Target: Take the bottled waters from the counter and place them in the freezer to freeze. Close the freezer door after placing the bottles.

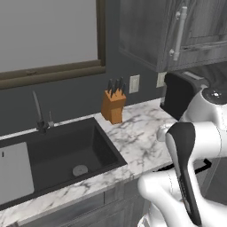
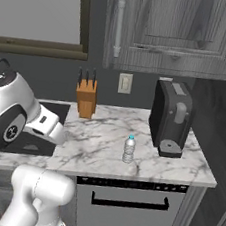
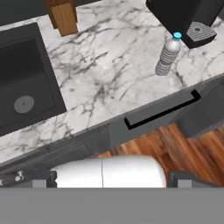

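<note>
We start with a bottled water [image 2: 129, 149], a small clear ribbed bottle with a light-blue cap, standing upright on the counter [image 2: 101, 143] near its front edge and just beside the black coffee machine [image 2: 171, 117]; from the hand view the same bottle [image 3: 168, 54] sits close to the machine's drip base. We can make out only this one bottle, so the second is still to be found. Further along the marble stand the wooden knife block [image 2: 86, 99] against the back wall and the black sink basin [image 1: 66, 155] with its faucet [image 1: 40, 115]. Below the bottle is a grey appliance front with a dark bar handle [image 2: 129, 202]. Our gripper [image 3: 107, 186] hangs well back from the counter, out over the wooden floor, with its jaws spread wide and nothing between them, so no bottle has been picked up yet. We judge the risks ahead as these: the bottle is light and tall for its base, so a finger brushing it on approach could tip it or roll it off the near edge; coming in from the machine's side could knock a finger against the coffee machine; and a grip too high, near the cap, might let the ribbed body swing or slip on the carry to the freezer.
</note>
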